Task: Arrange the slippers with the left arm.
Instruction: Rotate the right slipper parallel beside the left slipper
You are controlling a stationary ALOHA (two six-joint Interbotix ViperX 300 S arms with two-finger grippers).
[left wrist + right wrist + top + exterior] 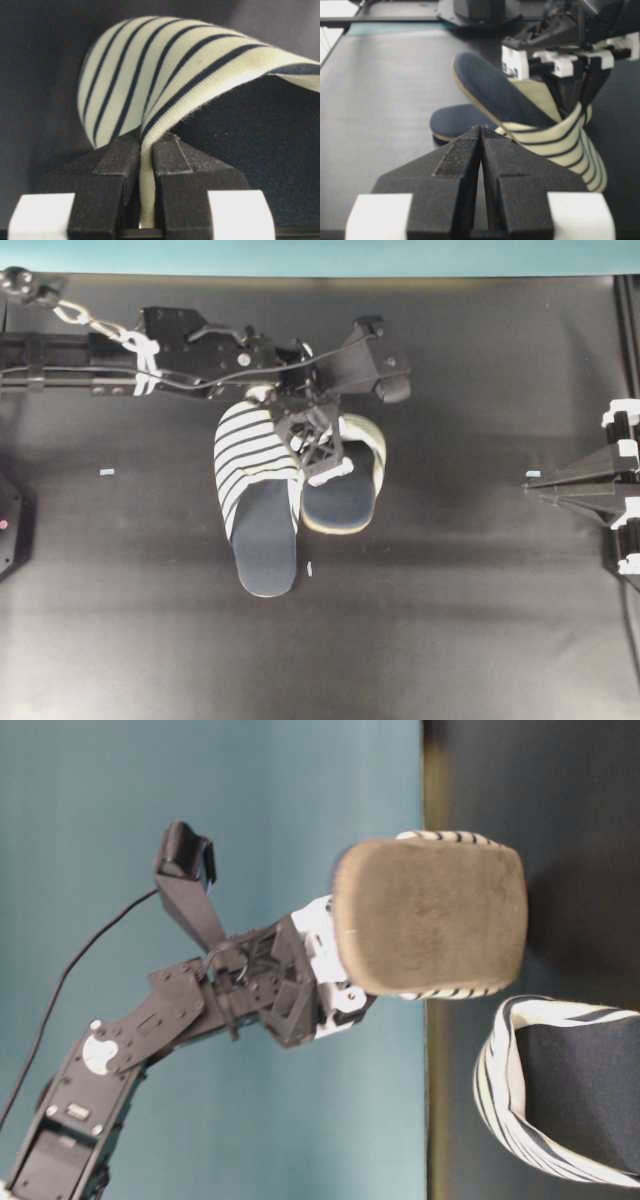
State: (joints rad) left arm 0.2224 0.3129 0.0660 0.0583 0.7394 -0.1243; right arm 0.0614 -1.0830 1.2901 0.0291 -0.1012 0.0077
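Observation:
The two slippers sit mid-table, with striped cream and navy toe covers and navy insoles. One slipper (255, 510) lies flat, toe to the far edge; it also shows at table level (560, 1090) and from the right wrist (452, 122). My left gripper (146, 142) is shut on the cream edge of the other slipper's toe cover (165, 70). That slipper (345, 495) lies close beside the first on the right, under the gripper (315, 440). Its heel (480, 82) is tilted up and its tan sole (430, 915) faces the table-level camera. My right gripper (481, 129) is shut on nothing.
The black table mat (450, 620) is bordered by a teal wall (320, 255) at the far side. The right arm (590, 485) rests at the right edge, its tip pointing left. Small pale tape marks (107, 472) dot the mat. A dark fixture (8, 525) sits at the left edge.

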